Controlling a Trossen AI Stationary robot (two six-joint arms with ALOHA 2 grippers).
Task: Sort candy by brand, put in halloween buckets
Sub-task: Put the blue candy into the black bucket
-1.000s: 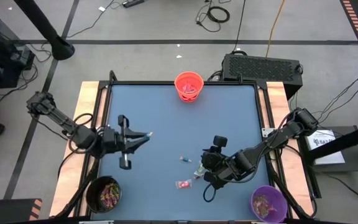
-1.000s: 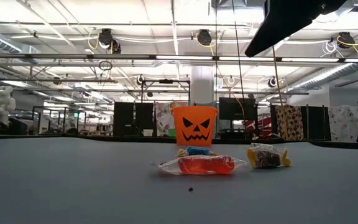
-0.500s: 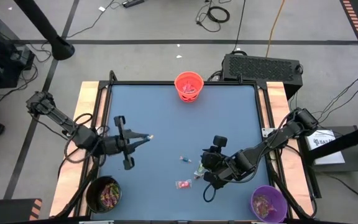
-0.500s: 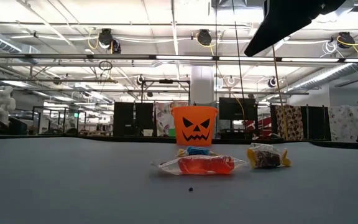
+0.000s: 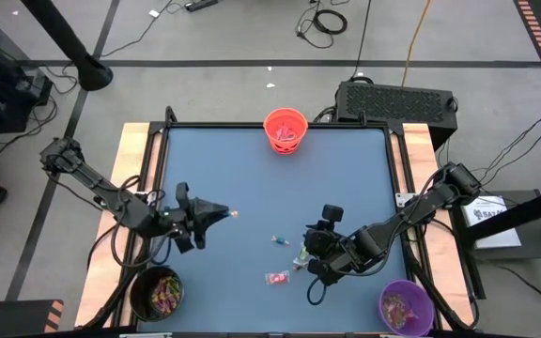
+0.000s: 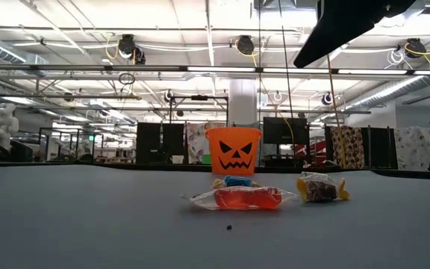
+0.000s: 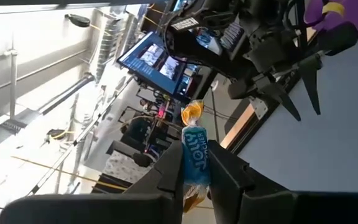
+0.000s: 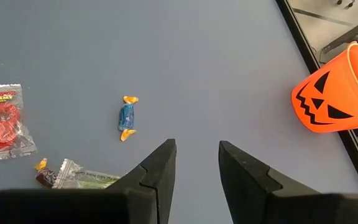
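Left hand pinching blue Jolly Rancher candy, other arm beyond, monitors behind

From overhead I've got one bucket at the far edge of the table, centred, a second bucket at the near left corner and a third bucket at the near right corner. My left gripper sits over the left half, clamped on a wrapped candy. My right gripper hangs right of centre, near the front. Loose sweets lie just beside it: one candy to its left, a packet nearer the front edge, another piece touching close by its fingers.
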